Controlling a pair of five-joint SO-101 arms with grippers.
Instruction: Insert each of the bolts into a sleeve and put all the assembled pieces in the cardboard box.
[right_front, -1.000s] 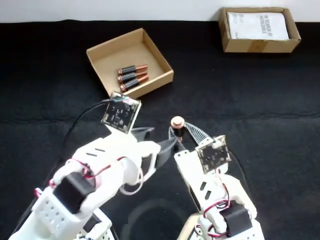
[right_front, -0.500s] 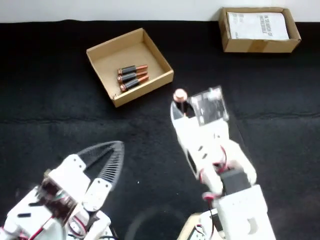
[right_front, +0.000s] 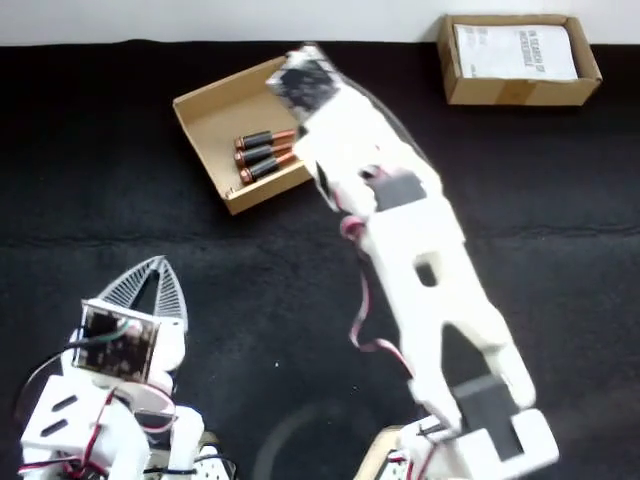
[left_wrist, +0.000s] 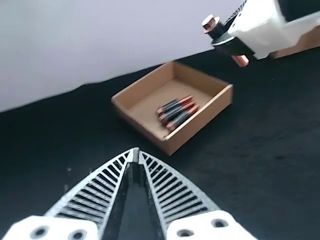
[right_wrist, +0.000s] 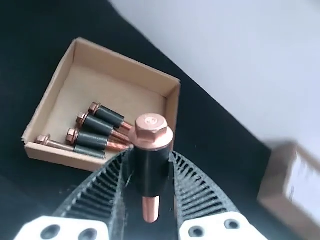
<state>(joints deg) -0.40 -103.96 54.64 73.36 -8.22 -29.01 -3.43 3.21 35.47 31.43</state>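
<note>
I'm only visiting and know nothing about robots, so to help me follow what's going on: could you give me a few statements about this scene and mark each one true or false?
1. The right gripper holds a sleeved bolt. True.
2. The cardboard box is empty. False: four assembled pieces lie in it, side by side.
3. The left gripper holds a bolt. False: it is shut on nothing.
4. The sleeved bolt is up in the air, off the table. True.
</note>
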